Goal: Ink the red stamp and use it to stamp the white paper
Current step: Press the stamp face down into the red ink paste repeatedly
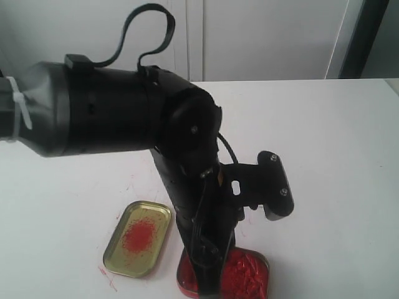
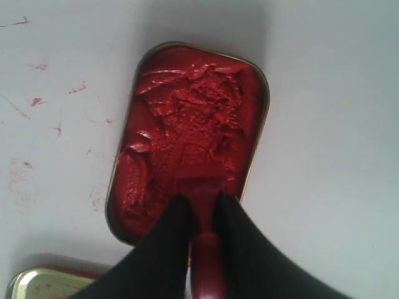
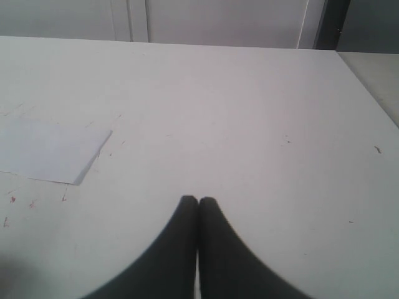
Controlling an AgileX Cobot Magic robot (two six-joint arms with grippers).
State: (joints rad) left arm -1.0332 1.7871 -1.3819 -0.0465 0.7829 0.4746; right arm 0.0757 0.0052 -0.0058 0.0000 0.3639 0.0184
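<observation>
Red stamp (image 2: 204, 240): glossy red block, narrow handle pinched between the left gripper (image 2: 198, 202) fingers, base held above red paste (image 2: 187, 118).
Rounded tin (image 2: 267, 109): shallow metal, thin rim; paste rough and furrowed. It sits at bottom centre of the exterior frame, with the stamp near one short end.
Gold tin (image 1: 156, 249): lower left, red smear inside, just beside the first.
White paper (image 3: 47, 149): thin, flat, sharp-cornered, well apart from the right gripper (image 3: 198, 200), whose dark tapered fingers meet on nothing.
Table (image 3: 280, 124): matte white, flecked red.
</observation>
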